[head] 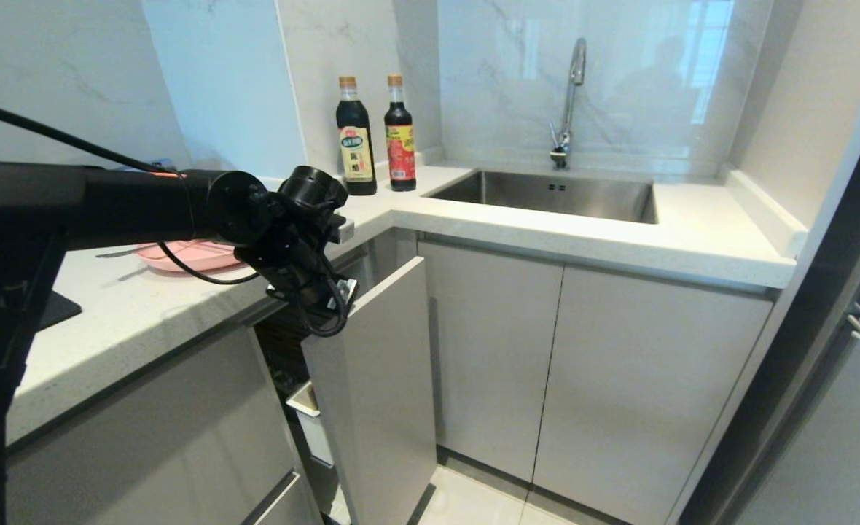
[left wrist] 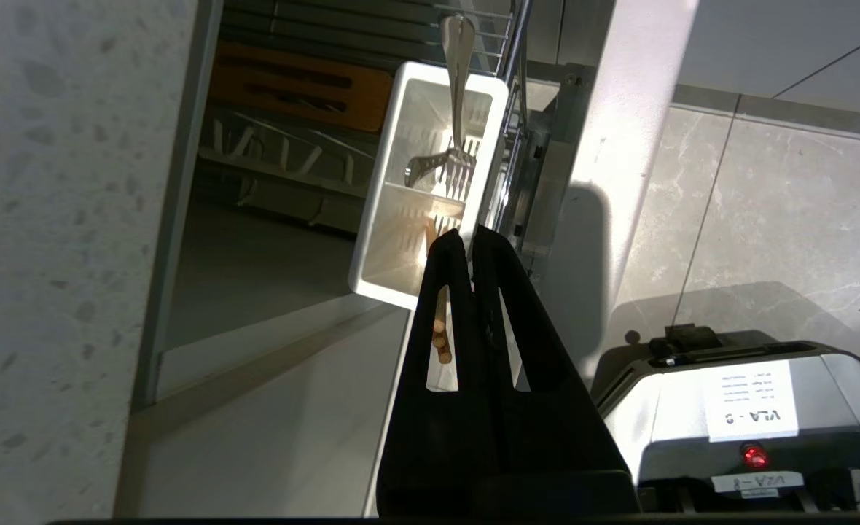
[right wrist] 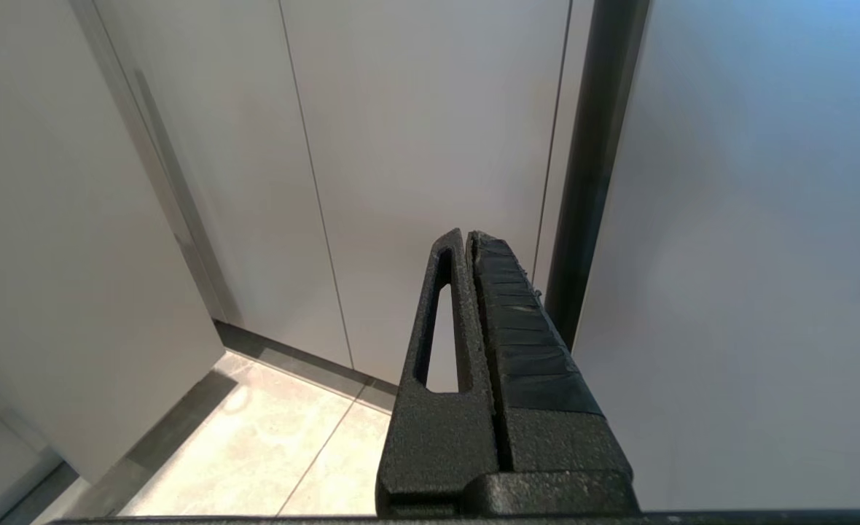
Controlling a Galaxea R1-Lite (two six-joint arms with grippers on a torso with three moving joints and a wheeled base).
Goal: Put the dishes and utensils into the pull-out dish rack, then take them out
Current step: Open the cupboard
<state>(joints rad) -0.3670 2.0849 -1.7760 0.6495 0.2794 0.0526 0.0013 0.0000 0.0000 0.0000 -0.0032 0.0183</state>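
Holding: chopsticks (left wrist: 441, 332) sit pinched between the pressed-together fingers of the left gripper (left wrist: 468, 235), right above the white cutlery tub (left wrist: 379, 240) — likely lined up to drop in.
Axis: sticks run lengthwise along the fingers, far ends aimed down into the tub.
Tub: fork (left wrist: 456, 95) already stands inside, handle up.
Rack: pull-out dish rack (head: 375, 379) stands open below the counter; pink plate (head: 197, 255) waits on top.
Right gripper (right wrist: 468, 235): shut on nothing — parked facing cabinet doors.
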